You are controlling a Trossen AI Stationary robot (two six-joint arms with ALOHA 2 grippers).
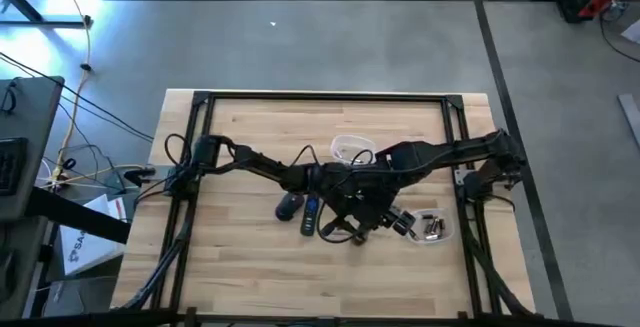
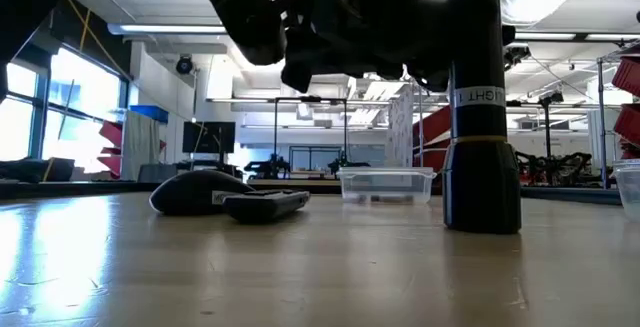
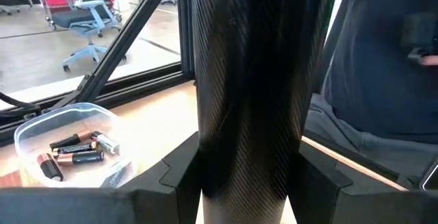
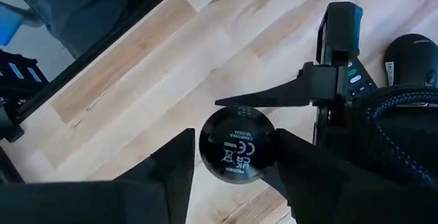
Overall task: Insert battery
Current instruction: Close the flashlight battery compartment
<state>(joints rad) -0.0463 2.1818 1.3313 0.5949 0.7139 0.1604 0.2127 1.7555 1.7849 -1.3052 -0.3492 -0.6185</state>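
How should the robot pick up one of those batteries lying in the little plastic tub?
Pinch a battery across the middle of its round barrel, coming straight down from above. The batteries lie flat in the clear tub, and its walls block any way in from the side. The left hand is shut on the upright flashlight.

Right tool [image 4: 236, 157] straddles flashlight [image 4: 236, 153] end above wooden table [image 4: 171, 66].
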